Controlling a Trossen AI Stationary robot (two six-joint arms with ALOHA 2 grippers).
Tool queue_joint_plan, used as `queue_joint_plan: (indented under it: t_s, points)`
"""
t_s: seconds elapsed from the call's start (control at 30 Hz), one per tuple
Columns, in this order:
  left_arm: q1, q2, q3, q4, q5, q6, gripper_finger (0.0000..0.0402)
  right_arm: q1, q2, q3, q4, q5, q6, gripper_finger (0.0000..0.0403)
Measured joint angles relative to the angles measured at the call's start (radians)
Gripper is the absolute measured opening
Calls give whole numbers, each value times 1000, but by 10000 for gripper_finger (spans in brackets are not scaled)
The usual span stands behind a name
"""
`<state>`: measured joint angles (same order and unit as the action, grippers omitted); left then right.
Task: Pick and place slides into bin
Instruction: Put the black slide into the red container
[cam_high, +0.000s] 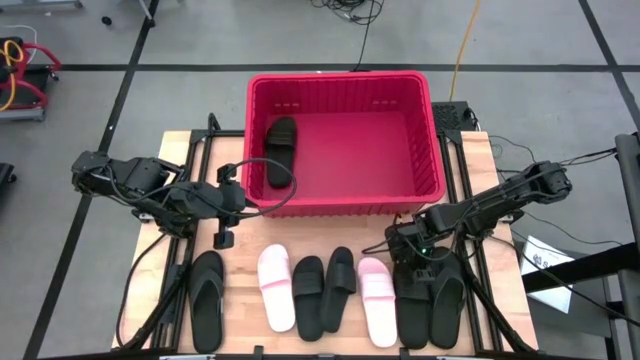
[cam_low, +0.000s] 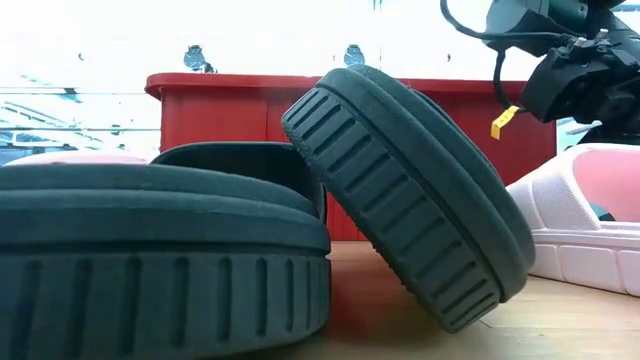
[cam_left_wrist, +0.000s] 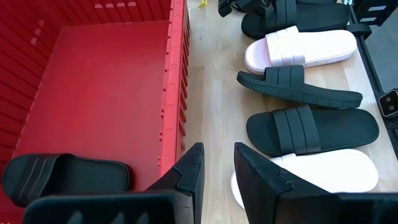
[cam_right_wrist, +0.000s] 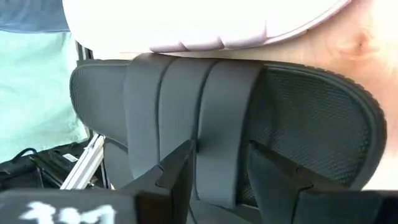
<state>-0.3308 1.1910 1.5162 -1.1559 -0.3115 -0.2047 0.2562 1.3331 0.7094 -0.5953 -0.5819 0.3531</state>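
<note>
The red bin (cam_high: 340, 140) stands at the table's far middle, with one black slide (cam_high: 280, 150) lying flat on its floor at the left. My left gripper (cam_high: 225, 205) (cam_left_wrist: 217, 177) is open and empty just outside the bin's near left corner. A row of slides lies along the near edge: a black flip-flop (cam_high: 207, 298), a pale pink one (cam_high: 277, 287), two black ones (cam_high: 308, 295) (cam_high: 340, 288), a second pink one (cam_high: 377, 300) and two black ones at the right (cam_high: 412, 305) (cam_high: 447, 300). My right gripper (cam_high: 405, 245) (cam_right_wrist: 221, 165) is open, right over a black slide's band (cam_right_wrist: 186, 99). My right gripper comes at the black slide from above. Its fingers (cam_right_wrist: 177, 171) stand on either side of the end strip of the band (cam_right_wrist: 217, 143). I cannot tell whether they touch it. The slide lies flat on the table.
In the low view one black slide (cam_low: 400, 190) leans tilted against its neighbour (cam_low: 150, 250). The table's metal frame rails run along its left and right sides (cam_high: 475, 290). Bare wood shows between the bin's near wall and the row of slides (cam_high: 320, 232).
</note>
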Motion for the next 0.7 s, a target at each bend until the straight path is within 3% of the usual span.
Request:
queue_joint_plan:
  t_s: [0.57, 0.7]
  points:
    - [0, 0, 0, 0, 0, 0, 86, 1, 1, 0, 74, -23, 54, 132]
    - [0, 0, 0, 0, 0, 0, 86, 1, 1, 0, 75, -19, 54, 110]
